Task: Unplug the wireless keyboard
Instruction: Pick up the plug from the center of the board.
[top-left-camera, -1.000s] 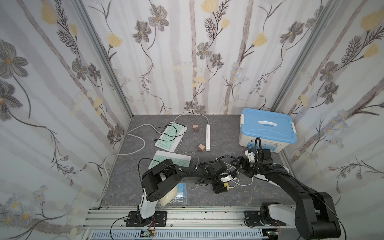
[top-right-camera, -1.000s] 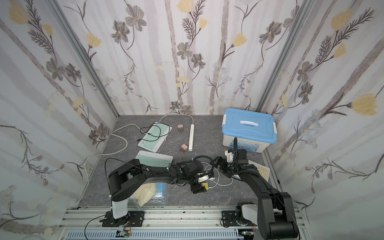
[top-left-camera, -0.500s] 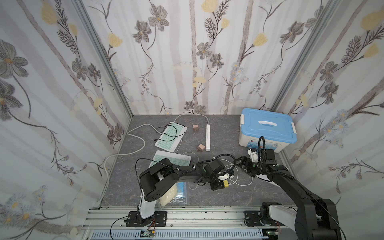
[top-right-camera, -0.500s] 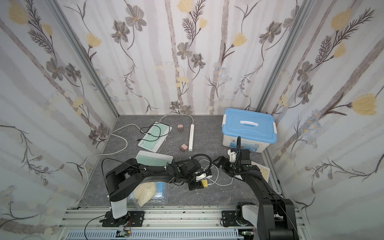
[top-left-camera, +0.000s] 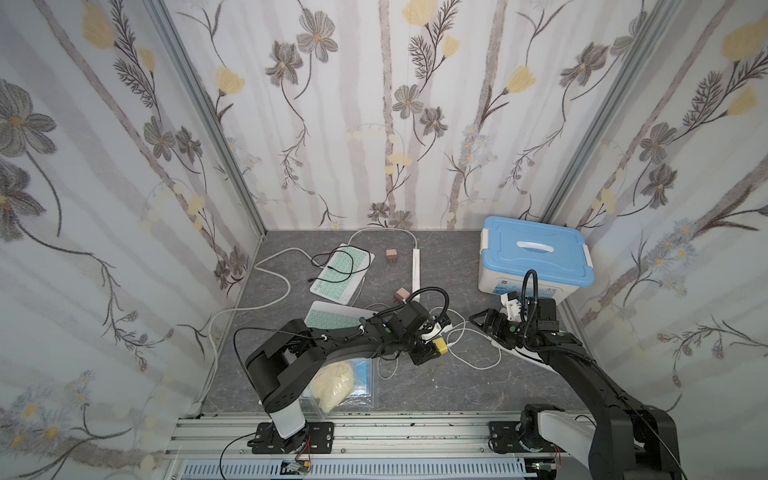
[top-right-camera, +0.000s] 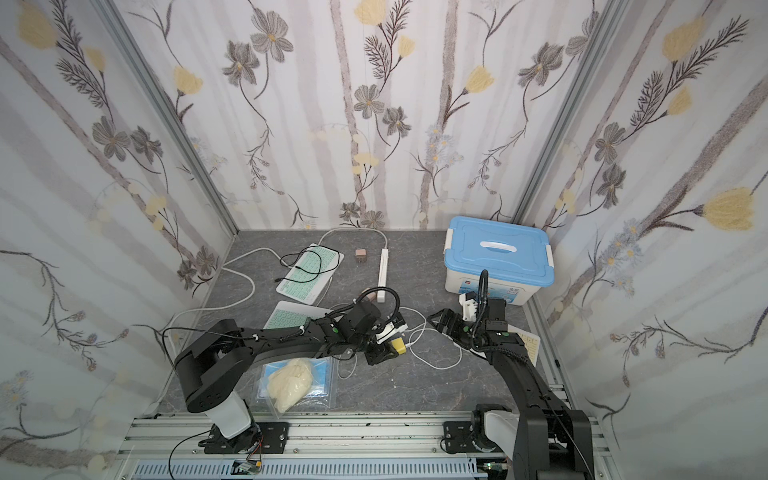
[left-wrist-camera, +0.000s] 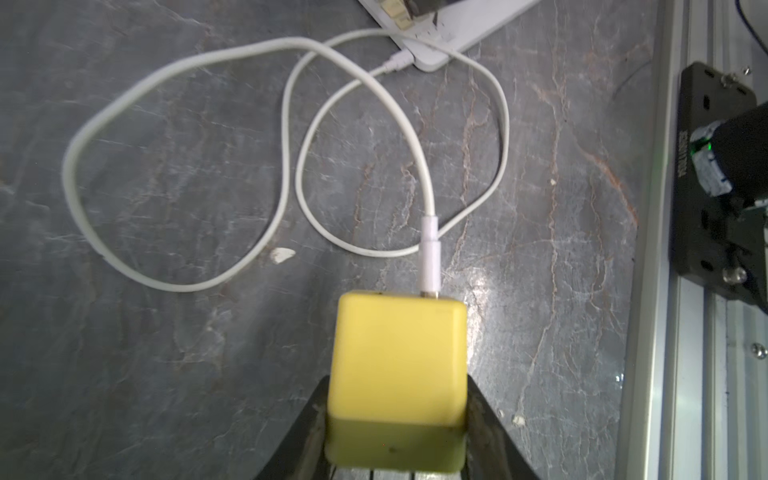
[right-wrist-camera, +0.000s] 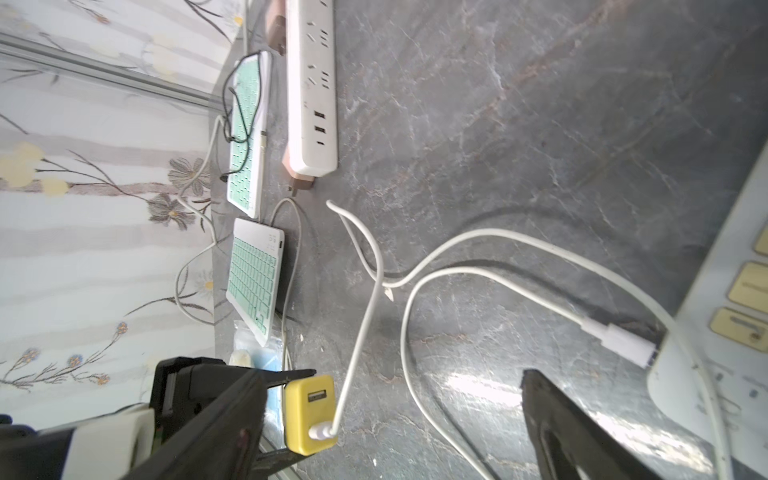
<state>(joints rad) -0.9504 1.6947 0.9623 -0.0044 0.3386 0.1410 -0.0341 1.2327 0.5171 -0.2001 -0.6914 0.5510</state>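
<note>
- Wireless keyboard: white, flat, w/ beige keys. Only 1 corner shows in the right wrist view.
- White cable: 1 end is plugged into the keyboard's edge. The other end is in the yellow charger, a small cube w/ rounded corners. The slack lies in loose loops on the grey table btwn them.
- In both top views the keyboard lies at the table's right side, in front of the blue-lid box, mostly hidden under the right arm.
- Left gripper: jaws closed onto the charger, 1 finger on each side of the cube. The keyboard is apart from these jaws, joined only by the cable.
- Right gripper: jaws spread wide, nothing gripped. The keyboard's plugged corner sits just beside 1 finger, outside the gap. Cable slack crosses the table btwn the 2 fingers.
- A mint-key keyboard w/ a black cord on it, a 2nd mint one and a power strip lie farther back, away from both grippers.
</note>
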